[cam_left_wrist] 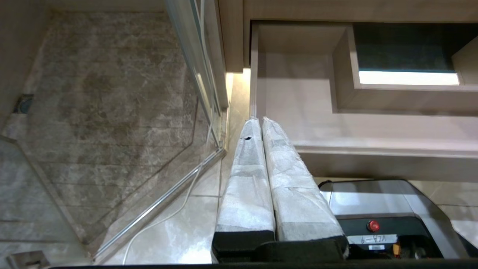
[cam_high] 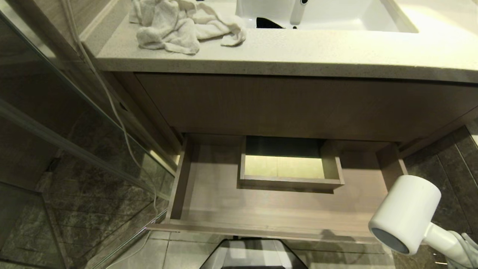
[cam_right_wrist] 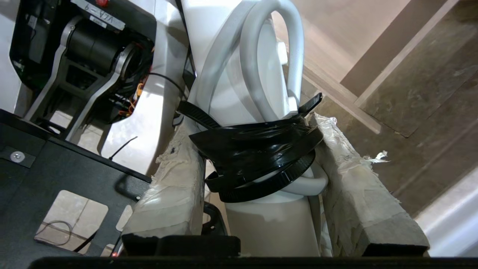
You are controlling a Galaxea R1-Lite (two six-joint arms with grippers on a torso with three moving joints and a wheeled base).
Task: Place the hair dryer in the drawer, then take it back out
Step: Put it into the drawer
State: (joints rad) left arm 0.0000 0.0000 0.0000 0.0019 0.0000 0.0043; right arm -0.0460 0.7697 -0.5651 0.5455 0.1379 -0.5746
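Room: bathroom; a vanity with a stone desk [cam_high: 298, 52] and a sink [cam_high: 325, 16], a crumpled towel [cam_high: 179, 24] on the desk, dark tiled floor [cam_high: 86, 209] below.
Drawer: the drawer [cam_high: 209, 198] stands pulled out under the vanity, ahead of and to the left of the right end effector; its pale floor is bare around the boxed cutout [cam_high: 289, 166].
Dryer: the dryer [cam_high: 405, 215] is in the air, outside the drawer, off its front right corner, barrel end toward the camera.
Right end effector: the right end effector [cam_right_wrist: 261, 157] is clamped on the dryer handle; both padded fingers [cam_right_wrist: 175, 186] press the black tape [cam_right_wrist: 257, 145] that binds the looped cord [cam_right_wrist: 257, 63] to the handle.
Left end effector: the left end effector [cam_left_wrist: 259, 121] hangs parked with its pads pressed together, grasping nothing, in front of the drawer's left front corner.
Cable: a thin white cable [cam_high: 112, 101] runs down beside the glass panel [cam_high: 56, 123], well apart from both end effectors.
Done: drawer open; dryer grasped and carried near the drawer.
Left, if this is the placing half: lower the dryer into the drawer, release, regrasp, lift out.
Ambiguity: a held dryer beside a bare drawer could equally be the end of the take-out; these views alone do not settle which.
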